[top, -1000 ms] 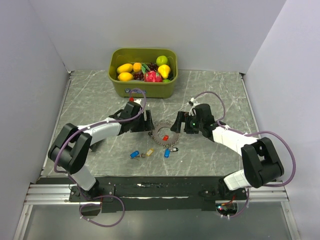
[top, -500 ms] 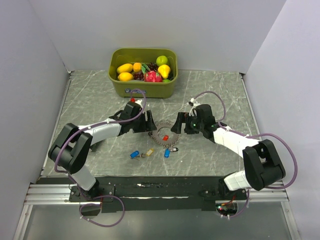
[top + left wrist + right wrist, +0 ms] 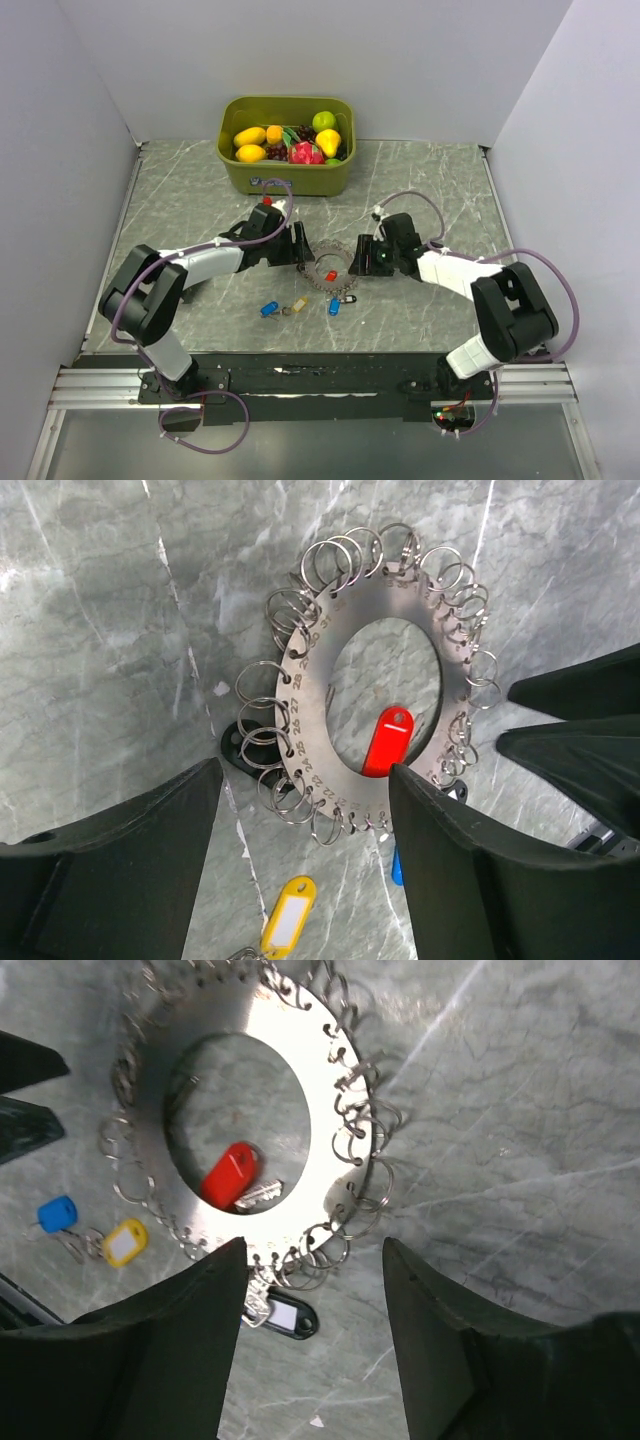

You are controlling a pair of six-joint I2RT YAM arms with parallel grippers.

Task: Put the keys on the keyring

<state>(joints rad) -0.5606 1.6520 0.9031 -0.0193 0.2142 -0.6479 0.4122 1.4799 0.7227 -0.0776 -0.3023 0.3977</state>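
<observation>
The keyring (image 3: 322, 263) is a flat silver disc with a large hole and several small split rings round its rim, lying flat on the marble table. A red key (image 3: 331, 275) lies inside its hole. Two blue keys (image 3: 269, 308) (image 3: 334, 306) and a yellow one (image 3: 298, 304) lie just in front of it, with a black tag (image 3: 348, 297) at its near rim. My left gripper (image 3: 300, 245) is open at the ring's left edge (image 3: 310, 730). My right gripper (image 3: 360, 256) is open over the ring's right edge (image 3: 320, 1120), straddling the split rings and black tag (image 3: 285, 1317).
A green bin (image 3: 288, 180) of toy fruit stands at the back, just behind the left arm. Grey walls enclose the table on the left, right and back. The right gripper's fingers (image 3: 580, 720) show across the ring in the left wrist view.
My right gripper has dropped lower at the ring's right edge and its jaws have narrowed. My left gripper has edged slightly right towards the ring. The keys have not moved.
</observation>
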